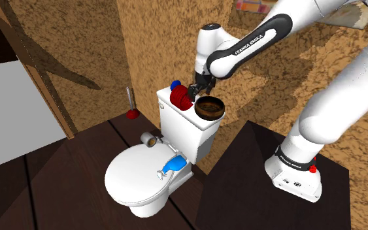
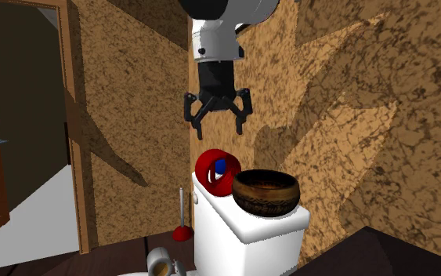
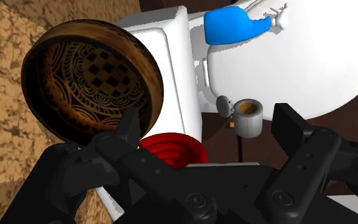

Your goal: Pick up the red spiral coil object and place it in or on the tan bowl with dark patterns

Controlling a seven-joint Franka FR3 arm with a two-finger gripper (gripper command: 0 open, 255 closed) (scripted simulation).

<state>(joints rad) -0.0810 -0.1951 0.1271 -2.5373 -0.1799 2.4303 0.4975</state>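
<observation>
On the toilet tank (image 2: 246, 243) — red coil (image 2: 211, 174) on edge, axis level, beside bowl (image 2: 265, 193).

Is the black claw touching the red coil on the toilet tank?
Apart. The second exterior view shows the gripper hanging above the red coil, open fingers clear of it, with brown wall visible between them.

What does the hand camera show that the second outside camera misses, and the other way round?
The wrist view gives the bowl's patterned inside and a blue object on the toilet lid. The second exterior view gives the plunger and the open fingers hanging above the red coil. Both share bowl, coil and white tank.
</observation>
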